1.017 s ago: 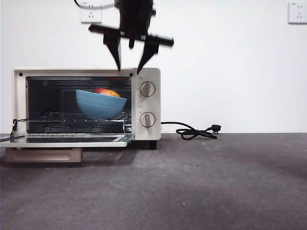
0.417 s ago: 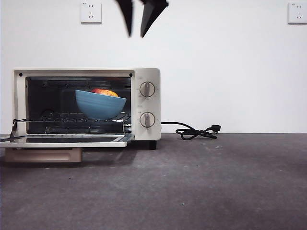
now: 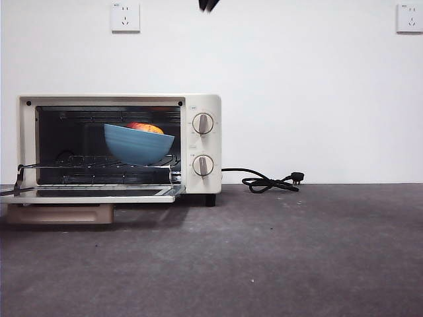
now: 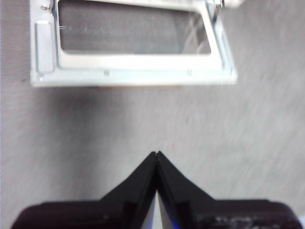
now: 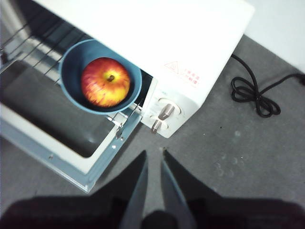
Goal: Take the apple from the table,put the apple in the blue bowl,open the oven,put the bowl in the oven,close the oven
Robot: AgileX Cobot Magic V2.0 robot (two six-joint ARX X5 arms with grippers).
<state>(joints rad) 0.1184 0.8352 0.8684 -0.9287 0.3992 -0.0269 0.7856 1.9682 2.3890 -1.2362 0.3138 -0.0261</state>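
Front view shows you the oven [image 3: 119, 145] on the table [image 3: 277, 251], door down, the blue bowl [image 3: 137, 144] on its rack holding the apple [image 3: 147, 127]. Your right gripper [image 5: 153, 153] hovers above, jaws barely parted and empty; your left gripper [image 4: 156, 153] is closed over the table in front of the door.

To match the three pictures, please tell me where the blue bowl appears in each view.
Front view: the blue bowl sits on the rack inside the open oven.
Left wrist view: not in it; only the lowered door shows.
Right wrist view: the bowl holds the apple.
Shared landmark: the oven's open door.
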